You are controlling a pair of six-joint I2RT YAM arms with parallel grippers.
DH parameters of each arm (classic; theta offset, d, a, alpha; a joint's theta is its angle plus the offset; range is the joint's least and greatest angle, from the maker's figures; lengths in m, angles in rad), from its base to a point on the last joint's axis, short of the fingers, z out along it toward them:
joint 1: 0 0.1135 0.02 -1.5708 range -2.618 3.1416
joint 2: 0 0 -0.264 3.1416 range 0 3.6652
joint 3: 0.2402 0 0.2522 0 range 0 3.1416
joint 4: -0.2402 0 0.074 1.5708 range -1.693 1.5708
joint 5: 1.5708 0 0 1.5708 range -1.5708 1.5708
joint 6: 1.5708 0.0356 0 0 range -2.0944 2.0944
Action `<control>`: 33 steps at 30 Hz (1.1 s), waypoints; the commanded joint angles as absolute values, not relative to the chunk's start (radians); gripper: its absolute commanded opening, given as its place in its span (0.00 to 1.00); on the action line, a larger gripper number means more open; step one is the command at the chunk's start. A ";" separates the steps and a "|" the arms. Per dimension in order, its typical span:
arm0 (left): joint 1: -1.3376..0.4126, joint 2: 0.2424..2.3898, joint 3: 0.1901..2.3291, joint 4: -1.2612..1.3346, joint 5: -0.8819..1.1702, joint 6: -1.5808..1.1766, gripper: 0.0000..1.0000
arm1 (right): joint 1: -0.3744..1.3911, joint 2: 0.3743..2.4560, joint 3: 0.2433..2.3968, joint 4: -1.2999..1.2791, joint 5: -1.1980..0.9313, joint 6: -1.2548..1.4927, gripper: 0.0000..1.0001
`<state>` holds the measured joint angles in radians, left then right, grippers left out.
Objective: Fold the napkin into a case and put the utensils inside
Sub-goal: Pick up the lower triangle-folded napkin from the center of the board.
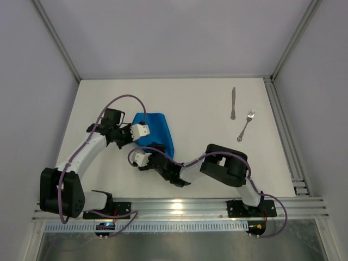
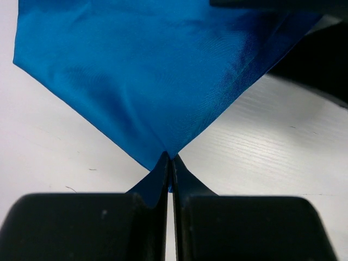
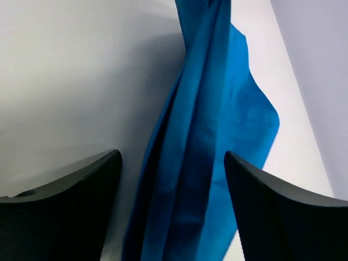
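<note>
Black fingers (image 2: 155, 190) of the left gripper (image 2: 169, 159) fill the bottom of the left wrist view, and we see them pressed together on one corner of the bright blue, slightly shiny cloth napkin (image 2: 152, 70), so this gripper is clenched on the napkin. From the pinched corner the cloth spreads away from the fingers as a wide triangle over the white table (image 2: 283, 141). On the right wrist view, the right gripper (image 3: 173, 157) has its two dark fingers (image 3: 76, 196) standing wide apart; the napkin (image 3: 212, 136) runs between them in long folds, and white table shows between the cloth and the finger on the left of this view, so we call this gripper released and not grasping. From above, the napkin (image 1: 157, 130) sits left of the middle of the table (image 1: 109, 98), bunched into a narrow, uneven shape, with the left gripper (image 1: 140, 130) at its left edge and the right gripper (image 1: 142, 159) just beside its near end. We can tell that part of the cloth is lifted off the surface. Well apart, at the far right of the table, lie the slim silver metal knife (image 1: 233, 103) and, near it on its right, the silver metal fork (image 1: 246, 125), both untouched.
</note>
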<state>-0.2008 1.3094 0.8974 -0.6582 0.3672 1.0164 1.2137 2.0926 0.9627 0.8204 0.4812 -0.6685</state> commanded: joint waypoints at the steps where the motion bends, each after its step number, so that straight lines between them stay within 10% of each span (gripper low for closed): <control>1: -0.199 1.307 0.933 -0.678 0.390 1.005 0.00 | 1.218 2.028 0.890 0.733 0.589 -0.673 0.76; 18: -0.190 1.321 0.842 -0.634 0.379 1.026 0.00 | 1.221 1.905 0.759 0.618 0.586 -0.601 0.04; 33: -0.176 1.191 0.572 -0.443 0.544 1.158 0.38 | 1.193 1.807 0.799 0.463 0.410 -0.549 0.04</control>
